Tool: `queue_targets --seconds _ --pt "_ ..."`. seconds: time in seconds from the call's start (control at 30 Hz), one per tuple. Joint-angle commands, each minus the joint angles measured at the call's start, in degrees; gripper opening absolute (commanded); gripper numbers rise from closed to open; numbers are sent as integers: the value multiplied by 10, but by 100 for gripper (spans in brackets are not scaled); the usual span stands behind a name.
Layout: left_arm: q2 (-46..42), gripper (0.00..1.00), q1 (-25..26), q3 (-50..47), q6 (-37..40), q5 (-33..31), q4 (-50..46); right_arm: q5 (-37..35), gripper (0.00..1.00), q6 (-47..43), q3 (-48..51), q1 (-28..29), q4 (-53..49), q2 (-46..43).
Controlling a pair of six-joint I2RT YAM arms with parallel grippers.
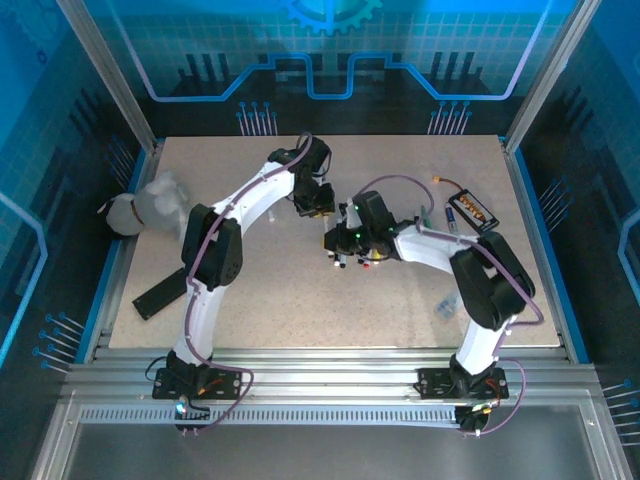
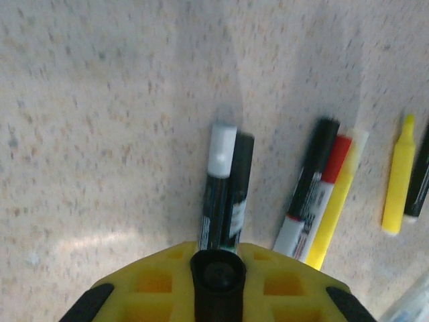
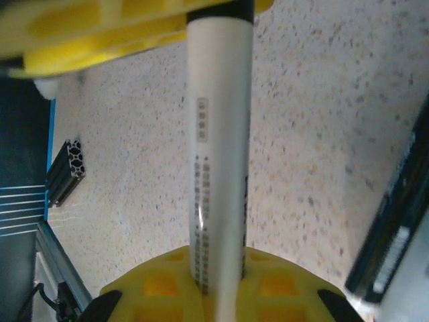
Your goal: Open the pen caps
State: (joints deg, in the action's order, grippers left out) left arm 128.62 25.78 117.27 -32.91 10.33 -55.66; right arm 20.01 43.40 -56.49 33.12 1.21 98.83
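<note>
One white pen [image 3: 218, 147] is clamped by the right gripper [image 3: 218, 285] above the table [image 1: 300, 300], its long axis aimed straight at the left gripper [image 2: 216, 258], by which its black cap [image 3: 220, 10] is pinched.

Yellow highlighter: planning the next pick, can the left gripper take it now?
Probably not yet: the left gripper is shut on the black cap of the white pen; the highlighter lies uncovered.

White pen [image 3: 218, 154]: lower end hidden in right gripper [image 3: 218, 272]. Its black cap [image 3: 221, 10] was cut off by the top edge, amid the left gripper's blurred yellow fingers [image 3: 100, 33]. Right of white pen, dark marker [image 3: 395, 221] ran off frame, label unreadable. Overhead, loose pens [image 1: 343, 262] near white pen were too small to sort.
</note>
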Motion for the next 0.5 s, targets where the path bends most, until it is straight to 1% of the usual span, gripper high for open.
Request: queue_targets --seconds 0.0,0.07,0.17,0.27,0.33,0.4,0.47 --pt "60 0 -65 113 16 -118 24 44 0 2 95 85 -126 -107" --pt "80 0 -66 168 21 -126 1 35 0 16 125 102 -131 -141" --pt "81 0 -65 175 20 -129 -3 16 0 12 124 96 -146 -161" --pt "62 0 -65 130 23 -128 4 -8 0 -10 102 63 -177 -164" --pt "46 0 -65 92 30 -136 8 -56 0 -35 77 36 -223 -162" --pt "28 0 -65 47 38 -145 14 -121 0 -68 44 2 -272 -153" --pt "16 0 -65 11 42 -149 20 -150 0 -92 22 -32 -295 -139"
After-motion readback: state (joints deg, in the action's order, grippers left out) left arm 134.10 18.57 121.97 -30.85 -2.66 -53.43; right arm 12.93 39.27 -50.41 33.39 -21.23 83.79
